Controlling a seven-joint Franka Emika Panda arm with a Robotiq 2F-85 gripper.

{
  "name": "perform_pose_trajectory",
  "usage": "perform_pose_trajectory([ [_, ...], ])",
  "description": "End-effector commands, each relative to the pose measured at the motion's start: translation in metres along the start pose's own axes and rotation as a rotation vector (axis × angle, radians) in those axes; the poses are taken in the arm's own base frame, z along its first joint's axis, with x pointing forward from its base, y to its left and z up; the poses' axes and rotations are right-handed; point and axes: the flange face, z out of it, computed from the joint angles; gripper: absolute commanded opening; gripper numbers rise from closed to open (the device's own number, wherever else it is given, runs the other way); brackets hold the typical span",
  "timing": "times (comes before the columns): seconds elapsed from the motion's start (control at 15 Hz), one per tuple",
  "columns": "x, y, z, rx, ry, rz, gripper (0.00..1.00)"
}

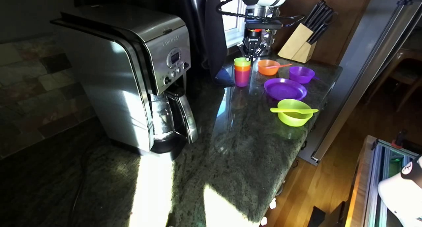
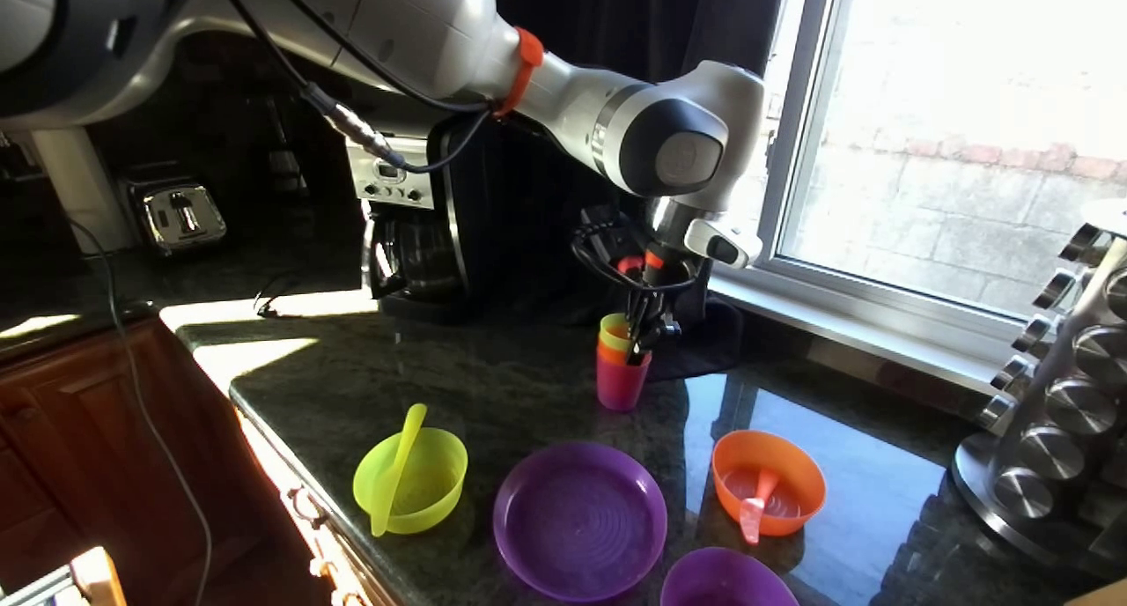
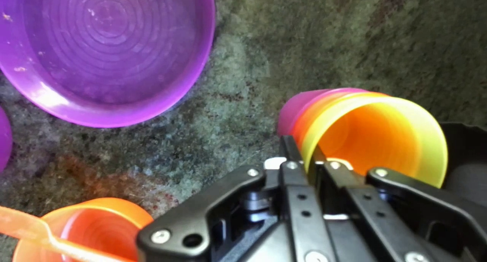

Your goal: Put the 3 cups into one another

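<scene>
Closest to the wrist camera, the Robotiq gripper (image 3: 304, 147) straddles the rim of the lime green tumbler (image 3: 428, 144), one finger inside and one outside, apparently clenched on its wall; whether it pinches the cup beneath as well is hidden. That tumbler sits inside the orange tumbler (image 1: 242, 68), which sits inside the magenta tumbler (image 1: 242, 79), and the stack stands upright on the dark granite countertop (image 1: 244, 154), near the purple plate (image 2: 579, 520). Nesting looks all but complete, so the step in hand is probably letting go. The next move likely calls for parting the fingers just enough to clear the wall, then rising straight up, since a sideways drag could tip the stack or pull the lime one out. On the polished stone around the plate are a lime green bowl (image 2: 440, 490) with a lime green knife (image 1: 293, 111) laid across it, an orange bowl (image 2: 797, 465) with an orange utensil (image 2: 761, 500) jutting from it, and a purple bowl (image 1: 301, 78). Patches of bright light (image 1: 153, 187) lie on the counter by the Cuisinart coffee maker (image 1: 108, 75); a wooden knife block (image 1: 298, 44) and a chrome toaster (image 2: 185, 218) stand elsewhere, a window (image 2: 951, 192) gives onto daylight, and wooden floor (image 1: 303, 182) shows below the counter's edge.
</scene>
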Motion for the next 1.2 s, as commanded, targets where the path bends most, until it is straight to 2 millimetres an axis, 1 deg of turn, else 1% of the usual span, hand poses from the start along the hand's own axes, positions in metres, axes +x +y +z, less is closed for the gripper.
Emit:
perform_pose_trajectory([
  [0.0, -0.018, -0.002, 0.003, -0.057, -0.006, -0.058, 0.02],
  [0.2, -0.025, 0.002, 0.004, -0.07, -0.008, -0.092, 0.02],
  [0.4, -0.032, 0.011, 0.007, -0.06, -0.015, -0.124, 0.02],
  [0.47, -0.034, 0.015, 0.007, -0.051, -0.018, -0.117, 0.32],
  [0.53, -0.037, 0.018, 0.007, -0.047, -0.017, -0.117, 0.33],
  [0.67, -0.044, 0.022, 0.0, -0.031, -0.005, -0.119, 0.47],
  [0.73, -0.048, 0.023, -0.005, -0.023, 0.009, -0.124, 0.55],
  [1.07, -0.073, 0.03, -0.037, 0.023, 0.09, -0.169, 0.92],
  [1.13, -0.078, 0.032, -0.043, 0.032, 0.104, -0.18, 0.98],
])
